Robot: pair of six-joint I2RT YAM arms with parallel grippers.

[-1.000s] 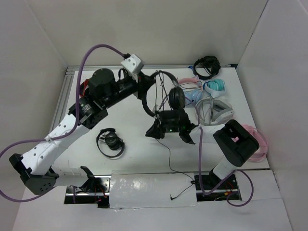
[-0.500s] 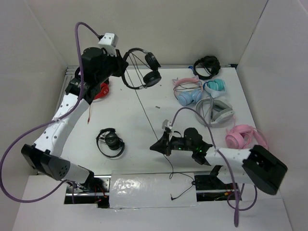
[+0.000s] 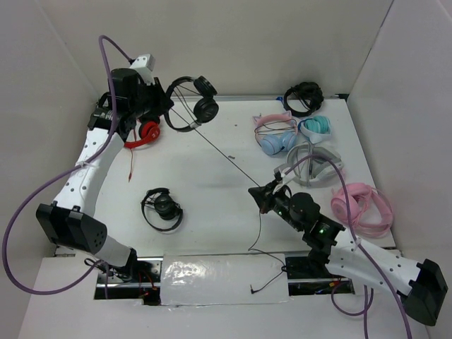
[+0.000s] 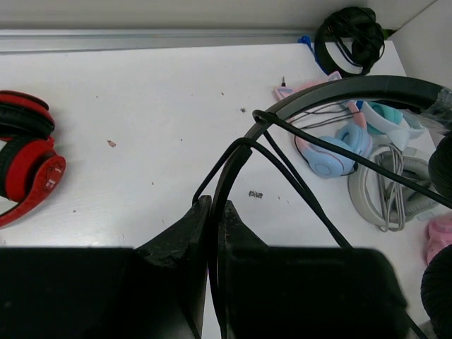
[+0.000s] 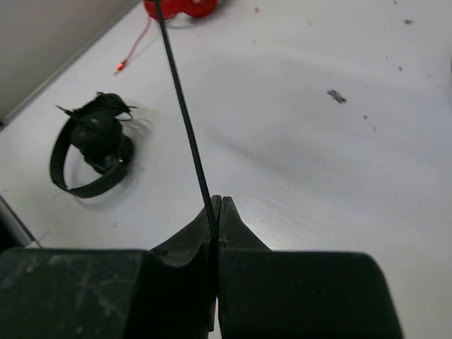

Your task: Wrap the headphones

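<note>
Two robot arms hold a pair of headphones over a white table speckled with small dark flecks. The left gripper, its matte black fingers pressed together, clamps the solid black headband and holds the set in the air above the table's far left corner. The round black earcups hang to the gripper's right. The thin black cable runs taut and straight on a diagonal from the headphones to the right gripper. That gripper's wedge-shaped black fingers are pinched shut on the cord near the table's middle. Past them the cable falls slack toward the near edge, and its jack lies on a crinkled, shiny pale sheet.

Other sets lie on the table:
- A glossy red-and-black pair sits just below the raised headphones; pale marks on its earcup are too small to read.
- A compact black pair lies toward the near left.
- Pale blue, teal, grey and pink pairs cluster at the right.
- A black tangle sits in the far corner.
</note>
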